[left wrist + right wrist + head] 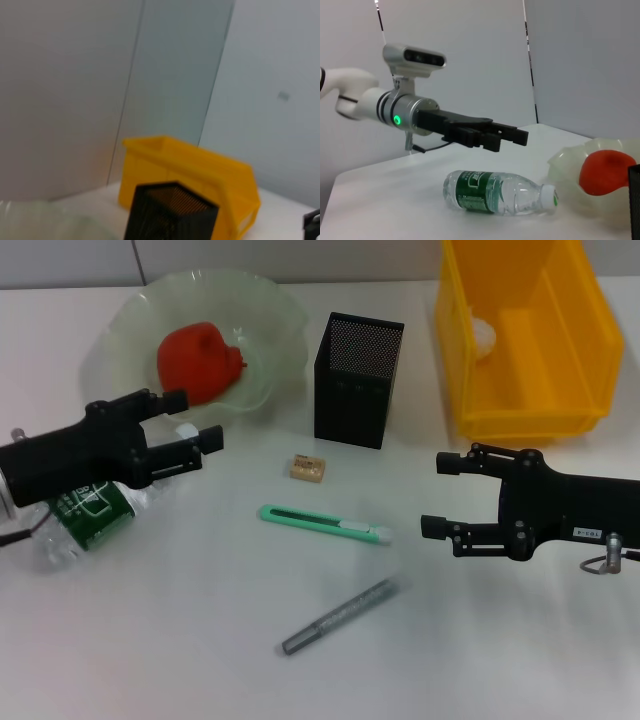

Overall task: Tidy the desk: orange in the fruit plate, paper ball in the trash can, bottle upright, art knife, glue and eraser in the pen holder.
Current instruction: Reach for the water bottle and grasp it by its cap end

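A red-orange fruit (198,362) lies in the pale green fruit plate (270,315) at the back left. A clear bottle with a green label (92,515) lies on its side at the left, partly under my left arm. It also shows in the right wrist view (500,192). My left gripper (197,420) is open and empty just above the bottle's cap end. A tan eraser (308,468), a green art knife (325,524) and a grey glue stick (345,617) lie in the middle. My right gripper (437,495) is open and empty, right of the knife.
A black mesh pen holder (358,380) stands behind the eraser. A yellow bin (525,340) at the back right holds a white paper ball (483,336). The left wrist view shows the bin (200,170) and the pen holder (170,212).
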